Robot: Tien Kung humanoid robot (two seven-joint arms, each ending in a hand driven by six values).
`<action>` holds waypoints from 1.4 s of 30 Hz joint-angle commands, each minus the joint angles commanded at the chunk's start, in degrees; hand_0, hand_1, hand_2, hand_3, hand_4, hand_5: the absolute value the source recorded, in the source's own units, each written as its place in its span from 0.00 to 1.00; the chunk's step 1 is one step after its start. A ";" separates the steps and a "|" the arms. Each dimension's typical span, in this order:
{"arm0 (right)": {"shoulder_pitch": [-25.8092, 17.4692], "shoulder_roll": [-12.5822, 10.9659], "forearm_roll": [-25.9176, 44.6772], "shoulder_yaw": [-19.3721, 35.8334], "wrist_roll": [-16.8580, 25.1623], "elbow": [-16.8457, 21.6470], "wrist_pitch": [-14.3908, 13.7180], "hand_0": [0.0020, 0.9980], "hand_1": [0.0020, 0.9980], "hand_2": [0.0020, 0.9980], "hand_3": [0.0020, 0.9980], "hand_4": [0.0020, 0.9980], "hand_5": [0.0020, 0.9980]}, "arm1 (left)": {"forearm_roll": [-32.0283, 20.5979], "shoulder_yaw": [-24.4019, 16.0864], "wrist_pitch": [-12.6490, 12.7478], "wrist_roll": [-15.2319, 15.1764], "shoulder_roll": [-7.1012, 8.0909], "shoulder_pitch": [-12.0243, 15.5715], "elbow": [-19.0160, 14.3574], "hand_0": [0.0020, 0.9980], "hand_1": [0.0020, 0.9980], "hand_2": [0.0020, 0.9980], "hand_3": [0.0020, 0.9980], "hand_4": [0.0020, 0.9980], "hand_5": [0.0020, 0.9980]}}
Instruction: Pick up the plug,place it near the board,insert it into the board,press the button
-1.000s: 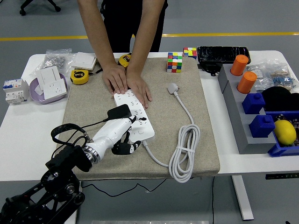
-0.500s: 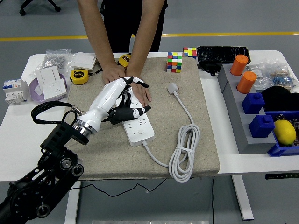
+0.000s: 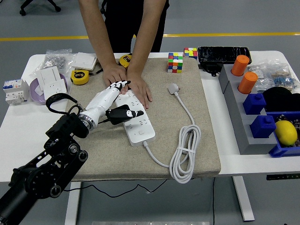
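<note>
The left robot hand [image 3: 117, 101] has drawn back slightly from a half second ago and now sits lower over the far end of the power strip [image 3: 136, 119]. It grips a black plug [image 3: 121, 114], held just above the strip's sockets near the mat's middle. A person's hands [image 3: 126, 82] press the strip's far end to steady it. Judgement: the plug is positioned but not yet seated; insertion comes next, then the button. The right arm is out of view.
</note>
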 joint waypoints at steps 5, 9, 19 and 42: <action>0.06 -0.07 0.07 -0.05 -0.01 0.00 0.02 0.86 0.85 0.83 0.84 1.00 1.00 | 3.17 0.51 0.20 -0.74 -0.16 -0.01 1.67 0.85 0.91 0.86 0.83 1.00 0.33; 0.28 -0.10 0.45 -0.28 0.07 0.00 -0.01 0.86 0.85 0.83 0.84 1.00 1.00 | 6.79 0.98 1.23 -0.71 -0.25 -0.33 2.38 0.85 0.91 0.86 0.83 1.00 0.33; 0.26 -0.15 0.53 -0.07 0.08 0.00 -0.04 0.86 0.85 0.83 0.84 1.00 1.00 | 8.53 1.73 2.81 -0.57 -0.58 -0.86 5.11 0.51 0.55 0.52 0.57 1.00 0.23; 0.23 -0.11 0.76 0.18 0.10 0.00 -0.20 0.86 0.85 0.83 0.84 1.00 1.00 | 8.53 0.93 4.88 0.82 -0.40 -0.61 4.93 0.31 0.22 0.39 0.52 0.74 0.08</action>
